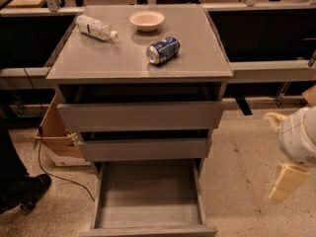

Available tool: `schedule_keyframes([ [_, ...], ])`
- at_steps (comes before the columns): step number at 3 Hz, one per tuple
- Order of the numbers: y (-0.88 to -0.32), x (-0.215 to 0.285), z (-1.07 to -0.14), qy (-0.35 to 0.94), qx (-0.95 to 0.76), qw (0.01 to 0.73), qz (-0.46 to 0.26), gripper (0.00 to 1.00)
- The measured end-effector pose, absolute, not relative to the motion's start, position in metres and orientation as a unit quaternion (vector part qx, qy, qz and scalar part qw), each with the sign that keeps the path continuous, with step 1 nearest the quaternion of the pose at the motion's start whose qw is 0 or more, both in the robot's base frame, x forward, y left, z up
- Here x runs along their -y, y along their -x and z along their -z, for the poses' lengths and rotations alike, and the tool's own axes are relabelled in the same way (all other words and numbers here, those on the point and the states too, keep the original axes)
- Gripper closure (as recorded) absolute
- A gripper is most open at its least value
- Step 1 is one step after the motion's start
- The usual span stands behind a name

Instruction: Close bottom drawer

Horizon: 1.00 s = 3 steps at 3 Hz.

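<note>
Where it points: grey handleless bottom drawer open, long axis 12–6, front at 6 o'clock
Gripper: 3 o'clock, apart from drawer; fully open

A bottle, bowl and can sit on the cabinet top.

no text, brand or number can be read. the blue soda can, lying on its side on the cabinet top, bears white markings that cannot be made out as words. the label on the plastic bottle is likewise unreadable. the gripper, low at the right edge, right of the open bottom drawer, shows no legible marking.
</note>
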State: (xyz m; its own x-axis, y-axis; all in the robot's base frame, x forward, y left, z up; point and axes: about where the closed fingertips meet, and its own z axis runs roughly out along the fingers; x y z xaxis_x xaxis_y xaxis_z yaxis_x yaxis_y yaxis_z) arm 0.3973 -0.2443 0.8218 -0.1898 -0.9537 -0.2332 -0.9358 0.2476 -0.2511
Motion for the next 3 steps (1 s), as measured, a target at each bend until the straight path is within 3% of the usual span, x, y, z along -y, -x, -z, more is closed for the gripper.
schedule_keyframes([
  [1,-0.391,0.24,-0.752,0.617,-0.769,0.169,-0.001,0.0],
  [3,-0.381,0.235,-0.719,0.621,-0.767,0.161,-0.002,0.0],
])
